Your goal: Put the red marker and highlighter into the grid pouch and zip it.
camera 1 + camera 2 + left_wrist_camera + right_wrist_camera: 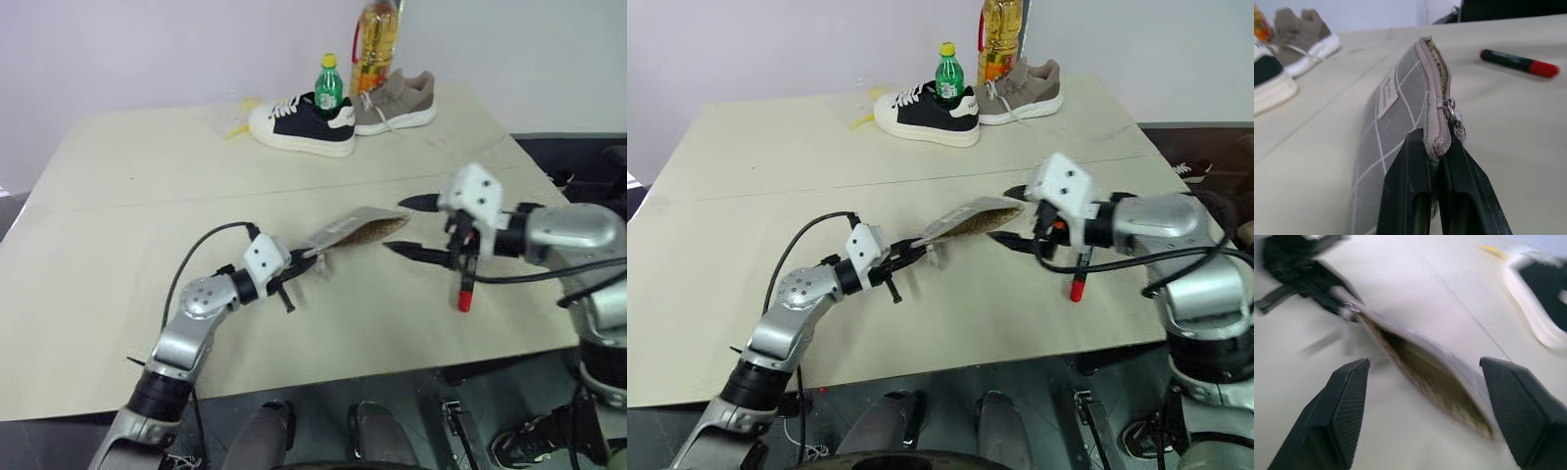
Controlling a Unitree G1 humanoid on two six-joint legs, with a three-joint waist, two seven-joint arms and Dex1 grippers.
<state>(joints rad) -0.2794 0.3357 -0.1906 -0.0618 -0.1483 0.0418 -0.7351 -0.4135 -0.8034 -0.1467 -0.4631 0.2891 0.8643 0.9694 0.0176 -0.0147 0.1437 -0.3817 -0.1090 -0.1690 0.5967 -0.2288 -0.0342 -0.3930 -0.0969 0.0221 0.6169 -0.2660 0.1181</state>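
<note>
The grid pouch (355, 231) is held off the table, tilted up toward the right, with its brown-lined mouth gaping at the far end. My left gripper (300, 266) is shut on its near end, just beside the zipper pull (1448, 105). My right gripper (393, 225) stands open at the pouch's open end, one finger above and one below, not touching it. The red marker (464, 292) lies on the table under my right wrist, red cap toward the front edge. The highlighter is hidden.
At the back of the table (147, 323) stand a dark-and-white sneaker (302, 124), a grey sneaker (400, 99), a green bottle (328, 86) and a tall yellow bottle (377, 39). A small yellow item (235, 129) lies left of the dark sneaker.
</note>
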